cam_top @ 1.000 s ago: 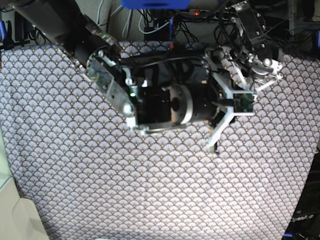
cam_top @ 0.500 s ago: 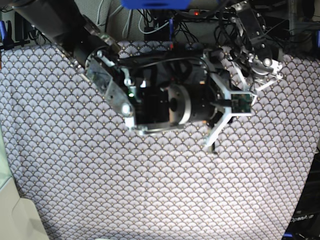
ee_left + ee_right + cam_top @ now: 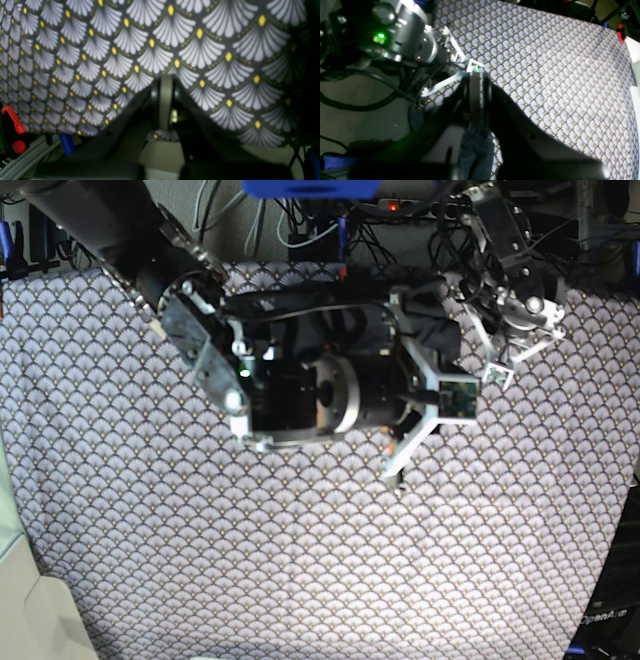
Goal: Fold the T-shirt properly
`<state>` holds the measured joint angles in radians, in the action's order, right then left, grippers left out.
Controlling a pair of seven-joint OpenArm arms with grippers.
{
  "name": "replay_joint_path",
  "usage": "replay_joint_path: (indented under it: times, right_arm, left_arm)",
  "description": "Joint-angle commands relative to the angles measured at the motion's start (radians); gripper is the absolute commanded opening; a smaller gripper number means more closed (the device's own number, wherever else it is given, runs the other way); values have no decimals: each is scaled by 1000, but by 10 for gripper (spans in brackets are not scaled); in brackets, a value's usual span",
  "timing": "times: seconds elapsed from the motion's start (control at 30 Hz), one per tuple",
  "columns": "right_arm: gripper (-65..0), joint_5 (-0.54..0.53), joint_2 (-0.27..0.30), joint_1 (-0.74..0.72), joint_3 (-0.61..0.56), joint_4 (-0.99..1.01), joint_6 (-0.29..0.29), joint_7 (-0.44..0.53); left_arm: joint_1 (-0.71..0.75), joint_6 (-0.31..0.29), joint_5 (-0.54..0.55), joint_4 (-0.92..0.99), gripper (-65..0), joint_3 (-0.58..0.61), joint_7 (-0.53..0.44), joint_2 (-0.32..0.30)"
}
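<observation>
Shifted toward the base view's left since the earlier frame, the right hand [image 3: 475,80] is seen clenched, as is the left hand [image 3: 166,82], while the T-shirt [image 3: 435,335] is bunched beneath the right arm at the far edge of the cloth-covered counter [image 3: 300,560].

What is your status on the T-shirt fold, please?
Both shut: left gripper, right gripper. T-shirt mostly hidden; dark fabric bunched at right gripper, hold unclear. Both arms crowd far edge of patterned cloth.
</observation>
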<state>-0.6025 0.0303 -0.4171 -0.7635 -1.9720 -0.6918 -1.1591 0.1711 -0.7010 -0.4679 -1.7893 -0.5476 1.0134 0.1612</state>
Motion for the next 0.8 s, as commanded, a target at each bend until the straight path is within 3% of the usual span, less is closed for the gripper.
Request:
replay_joint_path:
  times: [0.0, 0.23, 0.4, 0.77]
  right_arm:
    - [-650, -14, -10, -21, 5, -14, -6, 23]
    - [-650, -14, -8, -19, 6, -14, -6, 23]
    - [-650, -14, 39, -3, 77, -14, -6, 23]
    - [-650, -10, 288, 97, 315, -17, -6, 31]
  left_arm:
    - [-8, 3, -2, -22, -650, 2, -5, -4]
    - [-6, 3, -2, -24, -650, 1, -5, -4]
    - [-6, 3, -2, -24, -650, -1, -5, -4]
    - [-5, 3, -2, -114, -650, -2, -3, -4]
